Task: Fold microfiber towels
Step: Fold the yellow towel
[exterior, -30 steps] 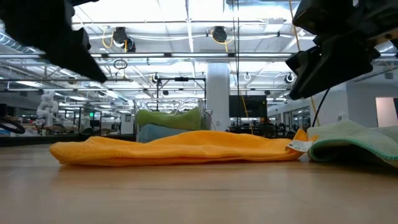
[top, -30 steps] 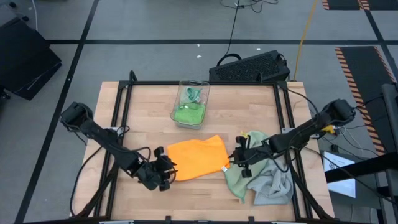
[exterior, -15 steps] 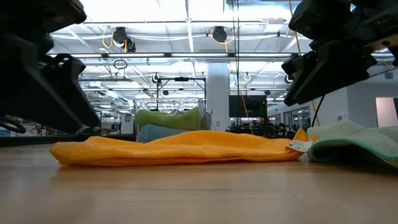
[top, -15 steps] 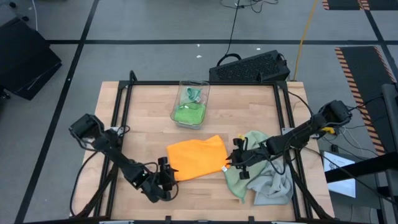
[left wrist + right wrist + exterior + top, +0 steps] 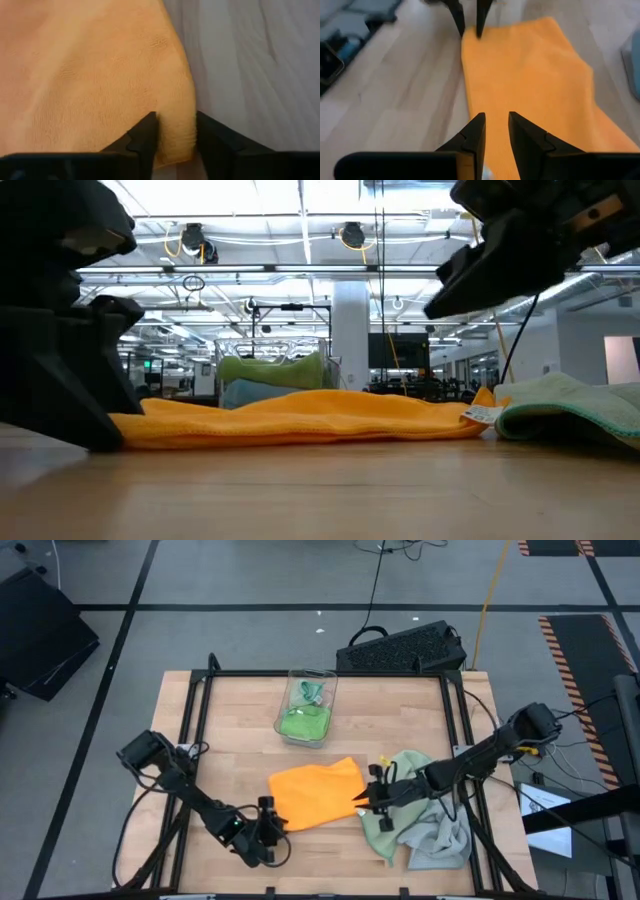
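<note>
An orange towel lies flat on the wooden table, mid-front. My left gripper is down at the table at the towel's near left corner, open, one finger on each side of that corner. My right gripper hovers open over the towel's right edge, above the cloth and clear of it in the low view. A sage green towel and a light grey towel lie crumpled at the right. A bright green towel sits in the clear bin. A blue-grey towel shows under it. My left gripper has the orange towel's near left corner between its two fingers, coming low from the table's near left side. The cloth fills the gap and lies flat on the table. I cannot tell whether the fingers press it.
The clear plastic bin stands at the table's far middle. A black frame runs around the table's edges. A black keyboard-like box lies beyond the far edge. Bare wood lies left of the orange towel.
My left gripper has gone toward the table's near edge and down to the tabletop, ending at the orange towel's near left corner. My right gripper has moved toward the table's left, over the towel's right edge. The towel has kept still.
</note>
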Robot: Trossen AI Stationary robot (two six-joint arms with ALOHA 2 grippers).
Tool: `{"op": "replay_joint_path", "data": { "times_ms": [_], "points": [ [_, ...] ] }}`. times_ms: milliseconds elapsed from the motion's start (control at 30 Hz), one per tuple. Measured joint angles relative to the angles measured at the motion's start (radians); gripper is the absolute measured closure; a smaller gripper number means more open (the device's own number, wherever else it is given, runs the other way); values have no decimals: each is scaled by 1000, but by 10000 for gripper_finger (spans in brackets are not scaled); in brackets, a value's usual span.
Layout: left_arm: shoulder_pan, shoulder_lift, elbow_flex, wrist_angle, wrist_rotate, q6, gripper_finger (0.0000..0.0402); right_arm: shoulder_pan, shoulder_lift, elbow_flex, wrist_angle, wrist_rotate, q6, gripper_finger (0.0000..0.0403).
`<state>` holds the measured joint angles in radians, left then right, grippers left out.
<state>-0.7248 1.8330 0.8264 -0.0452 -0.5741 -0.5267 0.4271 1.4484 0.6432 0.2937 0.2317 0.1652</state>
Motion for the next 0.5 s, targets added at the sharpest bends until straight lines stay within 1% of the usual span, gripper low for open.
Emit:
{"op": "replay_joint_path", "data": {
  "times_ms": [133, 233, 267, 333, 400, 500],
  "points": [
    [12, 1, 1, 1, 23, 35, 334, 0, 94, 1, 157, 0, -36, 327],
    [29, -27, -3, -17, 39, 67, 381, 0, 168, 7, 278, 0, -50, 327],
    [38, -40, -5, -28, 45, 73, 389, 0, 193, 16, 298, 0, -50, 327],
    [57, -70, -5, -21, 55, 57, 390, 0, 245, 53, 303, 0, -64, 327],
    [77, -110, -4, -28, 72, 36, 381, 0, 303, 111, 295, 5, -93, 324],
    [116, -137, -3, -32, 143, 27, 378, 6, 387, 215, 255, 40, -136, 304]
  ]
}}
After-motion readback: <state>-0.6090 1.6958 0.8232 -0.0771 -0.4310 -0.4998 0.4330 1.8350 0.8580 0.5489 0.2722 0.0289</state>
